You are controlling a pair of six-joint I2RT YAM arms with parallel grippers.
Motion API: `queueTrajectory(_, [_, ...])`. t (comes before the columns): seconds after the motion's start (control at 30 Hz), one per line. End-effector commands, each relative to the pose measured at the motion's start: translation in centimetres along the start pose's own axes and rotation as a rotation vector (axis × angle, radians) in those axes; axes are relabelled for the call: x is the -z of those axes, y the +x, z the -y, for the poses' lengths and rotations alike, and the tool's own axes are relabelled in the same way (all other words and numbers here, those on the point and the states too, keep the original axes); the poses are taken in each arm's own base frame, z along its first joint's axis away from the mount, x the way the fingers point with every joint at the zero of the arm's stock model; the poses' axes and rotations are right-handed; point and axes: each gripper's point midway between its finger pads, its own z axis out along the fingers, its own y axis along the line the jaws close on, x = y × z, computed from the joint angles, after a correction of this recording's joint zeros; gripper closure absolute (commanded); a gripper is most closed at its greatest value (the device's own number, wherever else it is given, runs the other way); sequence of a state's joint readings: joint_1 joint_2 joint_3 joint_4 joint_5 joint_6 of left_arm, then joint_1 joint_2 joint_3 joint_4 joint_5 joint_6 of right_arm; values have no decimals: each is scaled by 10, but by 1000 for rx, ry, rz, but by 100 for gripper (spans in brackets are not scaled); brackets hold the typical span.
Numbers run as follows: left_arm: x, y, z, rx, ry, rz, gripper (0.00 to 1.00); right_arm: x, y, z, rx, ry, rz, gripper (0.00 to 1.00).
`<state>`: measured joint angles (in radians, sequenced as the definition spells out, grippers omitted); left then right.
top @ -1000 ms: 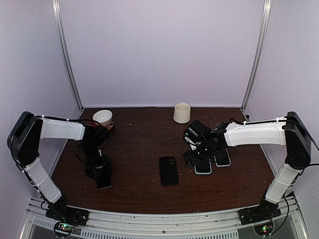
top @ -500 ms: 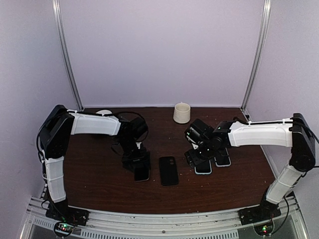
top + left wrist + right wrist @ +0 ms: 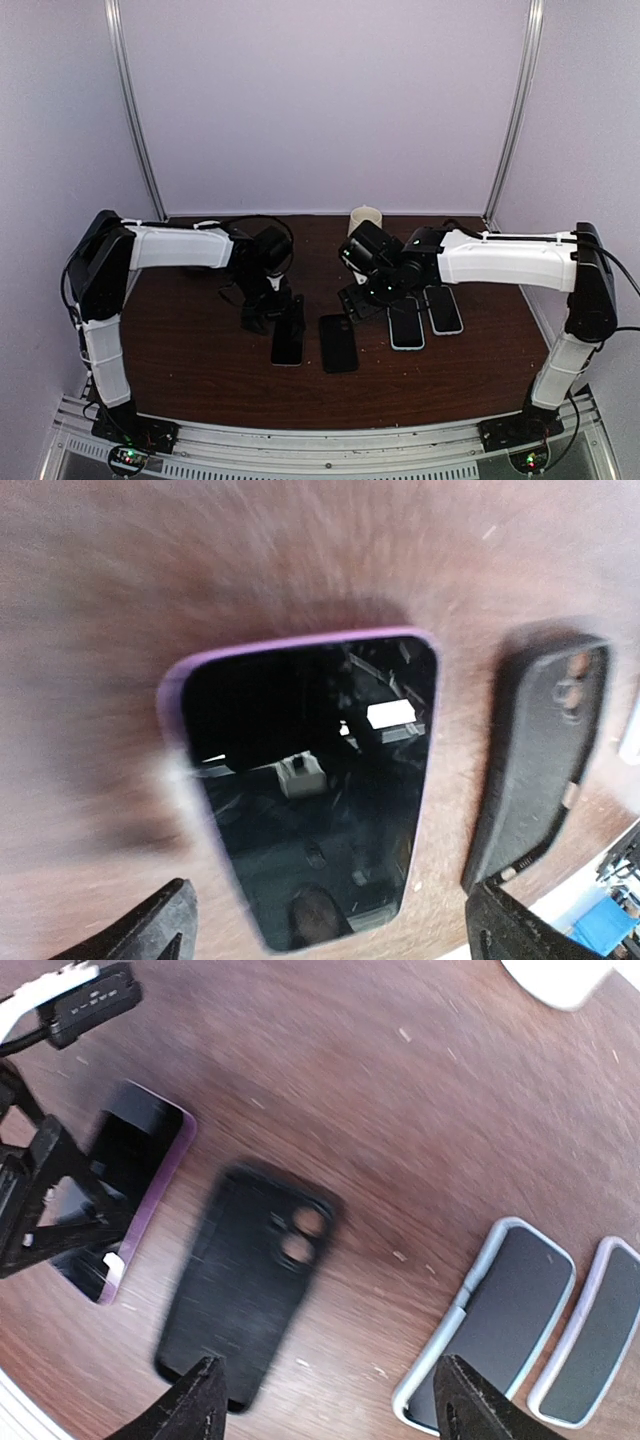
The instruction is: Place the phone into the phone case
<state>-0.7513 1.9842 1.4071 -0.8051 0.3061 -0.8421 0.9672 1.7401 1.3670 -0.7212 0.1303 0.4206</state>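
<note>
A purple-edged phone [image 3: 288,341] lay flat and screen-up on the dark wooden counter [image 3: 190,365], just left of the black phone case [image 3: 339,343], with a narrow strip of wood showing between them. The case was also flat on the counter, its camera cut-outs at the far end, and the phone was not in it. The left gripper [image 3: 266,316] hung over the phone's far end with its jaws wide apart, holding nothing; in its wrist view the fingertips [image 3: 165,925] stood outside the phone's long edges. The right gripper [image 3: 362,301] was poised over the counter just beyond the case's far end, its jaws likewise apart and empty. To the right of the black case lay two more handsets in pale cases [image 3: 406,325], side by side and screen-up. A cream mug [image 3: 365,222] stood upright near the back wall, partly hidden behind the right arm.
</note>
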Motion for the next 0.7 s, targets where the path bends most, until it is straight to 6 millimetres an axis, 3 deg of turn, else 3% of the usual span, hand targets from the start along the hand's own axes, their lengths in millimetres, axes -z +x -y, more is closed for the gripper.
queueTrajectory(0.0, [71,-29,-23,-37,21,217,2,5,-32,-38,-41,-78,113,28])
queueTrajectory(0.17, [112,-27,-106,43,-71,246,3,-18,-49,-94,-46,-109,150,24])
queueTrajectory(0.23, [128,-27,-137,64,-181,268,2,-36,-45,-112,11,-51,116,2])
queueTrajectory(0.27, [135,-26,-147,85,-231,285,2,-41,-47,-119,42,-17,112,1])
queueTrajectory(0.4, [138,-29,-143,93,-189,347,2,-60,-43,-136,145,118,97,1])
queueTrajectory(0.67, [125,-27,-122,53,-40,295,2,-88,-20,-154,192,156,22,1])
